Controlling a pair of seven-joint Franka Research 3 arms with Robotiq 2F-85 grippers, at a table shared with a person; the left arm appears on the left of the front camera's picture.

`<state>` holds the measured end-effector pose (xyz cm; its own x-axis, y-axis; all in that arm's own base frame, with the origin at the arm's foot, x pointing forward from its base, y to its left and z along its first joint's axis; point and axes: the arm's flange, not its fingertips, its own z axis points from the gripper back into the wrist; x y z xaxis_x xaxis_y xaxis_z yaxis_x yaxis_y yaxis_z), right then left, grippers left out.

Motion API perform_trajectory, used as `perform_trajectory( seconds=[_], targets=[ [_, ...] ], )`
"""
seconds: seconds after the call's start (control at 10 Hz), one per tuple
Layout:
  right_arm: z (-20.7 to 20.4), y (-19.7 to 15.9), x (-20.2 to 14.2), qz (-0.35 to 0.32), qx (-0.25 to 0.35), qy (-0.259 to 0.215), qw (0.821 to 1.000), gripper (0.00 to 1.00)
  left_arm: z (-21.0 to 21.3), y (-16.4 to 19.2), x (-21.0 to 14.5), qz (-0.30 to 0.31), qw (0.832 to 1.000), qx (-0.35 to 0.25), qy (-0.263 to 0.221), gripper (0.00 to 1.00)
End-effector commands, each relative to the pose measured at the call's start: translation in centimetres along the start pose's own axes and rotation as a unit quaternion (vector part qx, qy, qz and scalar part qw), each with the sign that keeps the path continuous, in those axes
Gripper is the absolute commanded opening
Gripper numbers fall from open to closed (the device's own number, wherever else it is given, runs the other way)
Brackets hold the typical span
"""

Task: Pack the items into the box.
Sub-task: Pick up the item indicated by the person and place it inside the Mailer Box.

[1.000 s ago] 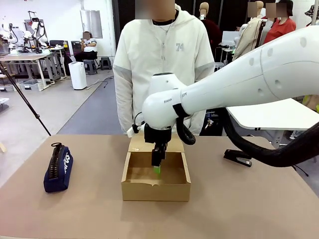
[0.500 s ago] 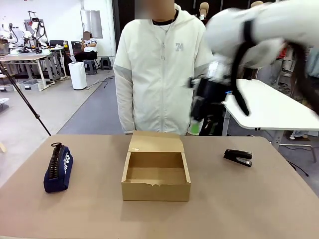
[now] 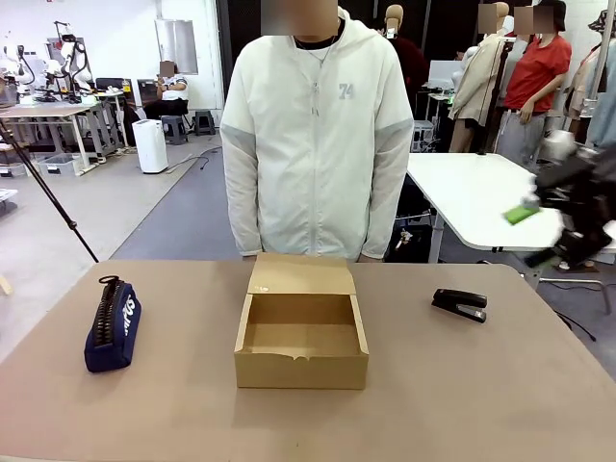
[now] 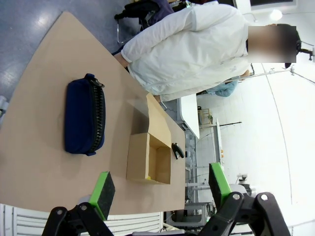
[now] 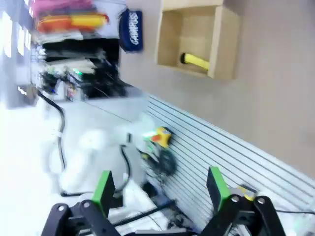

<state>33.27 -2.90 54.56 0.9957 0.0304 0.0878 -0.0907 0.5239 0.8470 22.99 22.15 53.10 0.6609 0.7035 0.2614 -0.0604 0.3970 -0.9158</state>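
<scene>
Both pairs of jaws gape wide, empty. Open brown cardboard box (image 3: 300, 358) sits mid-frame on the counter (image 3: 481, 404); navy fabric pencil case (image 3: 113, 327) lies left of it, black stapler (image 3: 460, 305) right, both outside.

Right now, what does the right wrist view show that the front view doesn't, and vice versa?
Right wrist, not front: a yellow object lying inside the box, and the white CAMPUS lettering on the pencil case. Front, not right wrist: the black stapler on the table to the box's right, and the person standing behind the box. Both: the open box and the navy pencil case beside it, apart.
</scene>
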Motion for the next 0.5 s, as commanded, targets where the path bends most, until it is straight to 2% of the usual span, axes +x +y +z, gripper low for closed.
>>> perform_trajectory(
  seconds=[0.0, 0.2, 0.3, 0.4],
  targets=[
    [0.8, -4.3, -4.6, -0.083, 0.184, -0.205, 0.958, 1.0, 0.0, 0.0, 0.0, -0.006, 1.0, -0.01, -0.005, 1.0],
    [1.2, -9.4, -6.8, -0.114, 0.24, -0.24, 0.934, 1.0, 0.0, 0.0, 0.0, -0.006, 1.0, -0.01, -0.005, 1.0],
    [0.5, -11.4, -6.3, -0.114, 0.217, -0.232, 0.941, 1.0, 0.0, 0.0, 0.0, -0.006, 1.0, -0.01, -0.005, 1.0],
    [3.8, -8.2, -5.9, -0.108, 0.163, -0.155, 0.968, 1.0, 0.0, 0.0, 0.0, -0.006, 1.0, -0.01, -0.005, 1.0]
  ],
)
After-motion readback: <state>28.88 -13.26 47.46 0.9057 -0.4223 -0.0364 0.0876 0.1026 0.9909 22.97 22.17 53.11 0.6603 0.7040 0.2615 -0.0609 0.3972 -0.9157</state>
